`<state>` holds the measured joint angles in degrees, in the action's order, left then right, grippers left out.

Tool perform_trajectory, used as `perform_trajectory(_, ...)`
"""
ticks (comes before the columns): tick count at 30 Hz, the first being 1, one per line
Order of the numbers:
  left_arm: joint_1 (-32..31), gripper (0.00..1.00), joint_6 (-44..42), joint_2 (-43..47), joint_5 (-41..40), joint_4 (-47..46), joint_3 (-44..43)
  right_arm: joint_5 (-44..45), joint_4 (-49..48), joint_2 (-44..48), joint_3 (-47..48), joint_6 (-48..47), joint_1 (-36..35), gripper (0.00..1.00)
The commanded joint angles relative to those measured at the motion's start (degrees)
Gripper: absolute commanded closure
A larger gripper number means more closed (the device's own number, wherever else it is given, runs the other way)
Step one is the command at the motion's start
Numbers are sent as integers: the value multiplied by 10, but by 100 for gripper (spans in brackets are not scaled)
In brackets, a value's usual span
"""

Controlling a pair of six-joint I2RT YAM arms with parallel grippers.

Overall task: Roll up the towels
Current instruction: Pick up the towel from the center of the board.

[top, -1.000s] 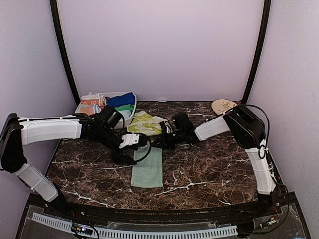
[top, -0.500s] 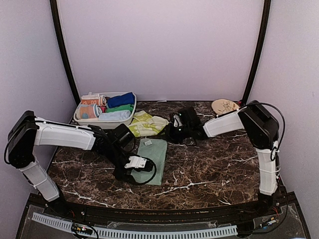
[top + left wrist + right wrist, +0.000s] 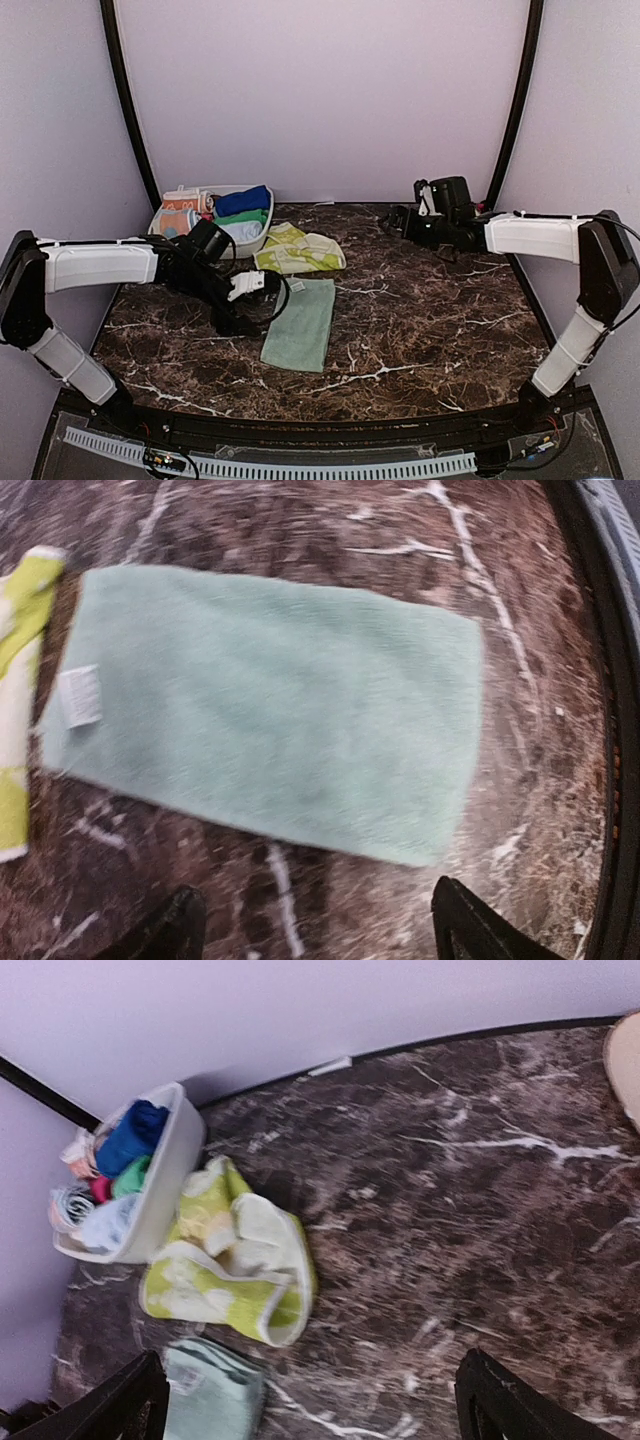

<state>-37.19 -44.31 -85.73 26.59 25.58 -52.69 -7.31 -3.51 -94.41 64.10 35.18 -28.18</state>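
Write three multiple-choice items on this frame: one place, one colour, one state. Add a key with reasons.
1. Where on the table is the white bin?
A. rear left corner
B. front right corner
C. dead centre

2. What colour is the flat towel under the left wrist camera?
A. royal blue
B. pale mint green
C. orange

3. How are the right fingers?
A. shut on the flat towel
B. shut on the bin's rim
C. open, holding nothing

Key:
1 A: the top view puts the white bin at the back of the table on the left.
2 B: mint cloth fills most of the left wrist view.
3 C: the right wrist view shows both fingers wide apart with nothing gripped between them.
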Motion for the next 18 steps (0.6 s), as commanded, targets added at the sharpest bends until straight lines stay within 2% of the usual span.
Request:
perform_trajectory(1, 47, 16, 78, 58, -69, -81, -26, 81, 84, 26, -12, -168, -96, 0)
perform_trajectory(2, 48, 14, 91, 60, -89, -81, -39, 120, 101, 44, -16, -212, -130, 0)
perform_trajectory(3, 51, 4, 108, 57, -103, -78, -56, 143, 108, 58, -28, -254, -157, 0)
perform_trajectory(4, 53, 1, 120, 52, -112, -78, -62, 148, 110, 70, -49, -281, -179, 0)
perform_trajectory(6, 54, 1, 118, 38, -120, -78, -54, 138, 103, 99, -84, -328, -220, 0)
perform_trajectory(8, 56, 3, 87, 16, -104, -47, -50, 134, 70, 140, -134, -388, -274, 6)
perform_trajectory(11, 78, 7, 87, 26, -54, -57, -22, 168, 17, 186, -190, -445, -366, 12)
perform_trajectory(14, 102, 2, 92, 52, 9, -79, 10, 194, 13, 164, -193, -469, -437, 19)
perform_trajectory(18, 111, 1, 65, 25, 60, -12, -9, 228, 36, 75, -158, -520, -501, 26)
